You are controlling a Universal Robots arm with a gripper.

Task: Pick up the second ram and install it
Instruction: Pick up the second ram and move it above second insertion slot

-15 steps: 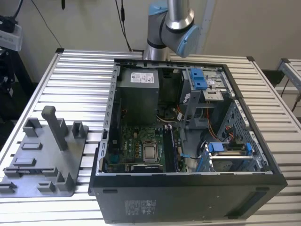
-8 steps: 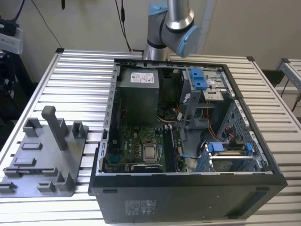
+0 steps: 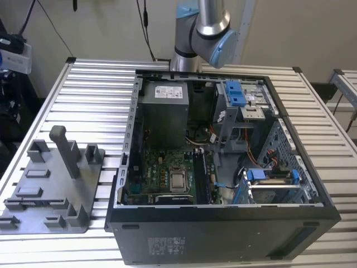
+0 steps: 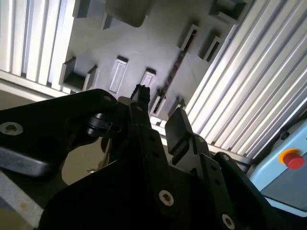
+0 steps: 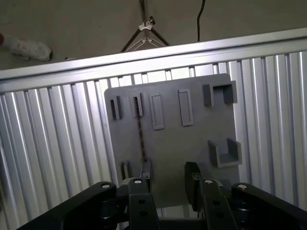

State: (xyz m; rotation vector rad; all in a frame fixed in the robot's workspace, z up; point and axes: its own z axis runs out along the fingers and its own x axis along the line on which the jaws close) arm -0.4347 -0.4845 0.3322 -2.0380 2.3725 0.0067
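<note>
Hovering over the grey tray (image 5: 168, 139), the jaws stand apart, empty. The second ram (image 5: 140, 129) stands edge-up in a tray slot; judged light, stiff, fragile: grip both flat faces mid-length.

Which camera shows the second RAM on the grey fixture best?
First wrist view: the second ram stands on edge on the grey fixture, seen from straight above, just beyond the open gripper. The second wrist view shows it at a steep slant. In the exterior view it is too small to tell.

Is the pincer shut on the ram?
No, the pincer is open above the gray tray, with bare tray showing between its fingers.
</note>
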